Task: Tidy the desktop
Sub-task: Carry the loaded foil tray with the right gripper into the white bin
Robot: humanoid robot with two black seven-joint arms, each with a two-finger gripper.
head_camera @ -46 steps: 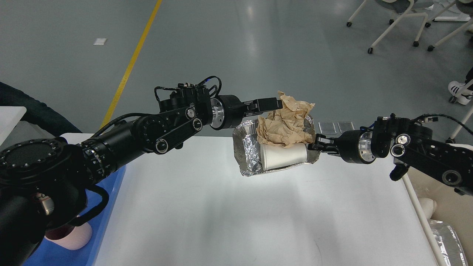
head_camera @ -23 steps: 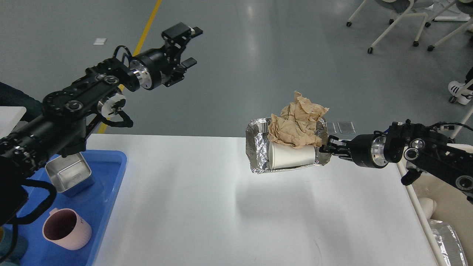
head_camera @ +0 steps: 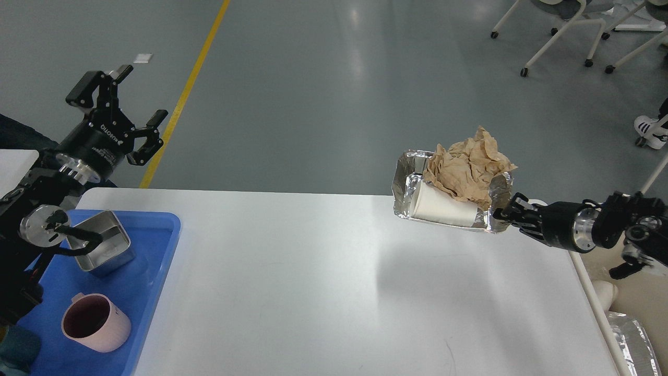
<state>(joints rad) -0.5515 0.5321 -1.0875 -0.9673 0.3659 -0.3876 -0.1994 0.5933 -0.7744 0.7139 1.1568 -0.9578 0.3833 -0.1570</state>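
Observation:
The white desktop (head_camera: 292, 282) fills the middle of the head view. My right gripper (head_camera: 502, 214) is shut on the right edge of a crumpled foil tray (head_camera: 404, 188) and holds it in the air over the desktop's far right part. The foil tray carries a white paper cup (head_camera: 441, 206) lying on its side and a wad of crumpled brown paper (head_camera: 467, 167). My left gripper (head_camera: 120, 104) is open and empty, raised beyond the desktop's far left corner.
A blue plastic tray (head_camera: 156, 261) at the left holds a steel box (head_camera: 102, 250) and a pink mug (head_camera: 94, 329). A cream bin (head_camera: 636, 292) with foil inside (head_camera: 634, 344) stands past the desktop's right edge. Wheeled chairs (head_camera: 563, 31) stand at the far right.
My left gripper swung far left and up. My right gripper carried the foil tray to the right and tilted it.

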